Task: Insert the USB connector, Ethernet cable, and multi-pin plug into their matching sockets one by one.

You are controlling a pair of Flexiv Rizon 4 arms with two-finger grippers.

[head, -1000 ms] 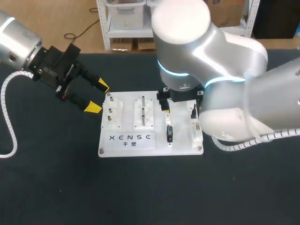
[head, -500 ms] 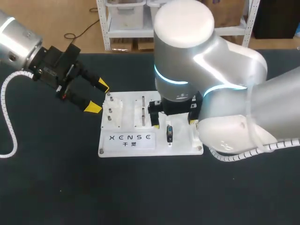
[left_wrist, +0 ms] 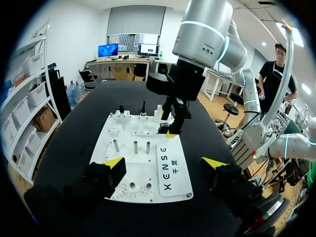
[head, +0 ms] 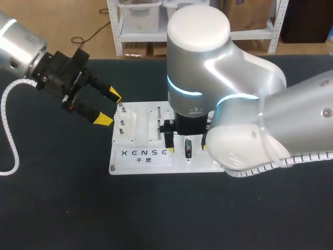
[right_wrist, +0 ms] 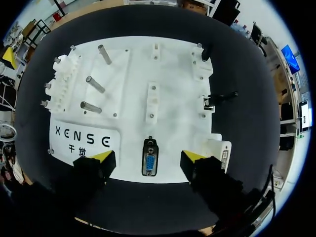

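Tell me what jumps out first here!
The big silver right arm bends over the white board mid-table. Its open right gripper has the blue multi-pin connector lying between its yellow tips. The left gripper hangs open beside the board's corner.

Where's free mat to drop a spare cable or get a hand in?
Free: black mat between the near edge of the white board and the table front, and left of the board, nearer than the left gripper. Crowded: the board's right half, where the right gripper hangs open over the multi-pin plug and its arm covers the mat.
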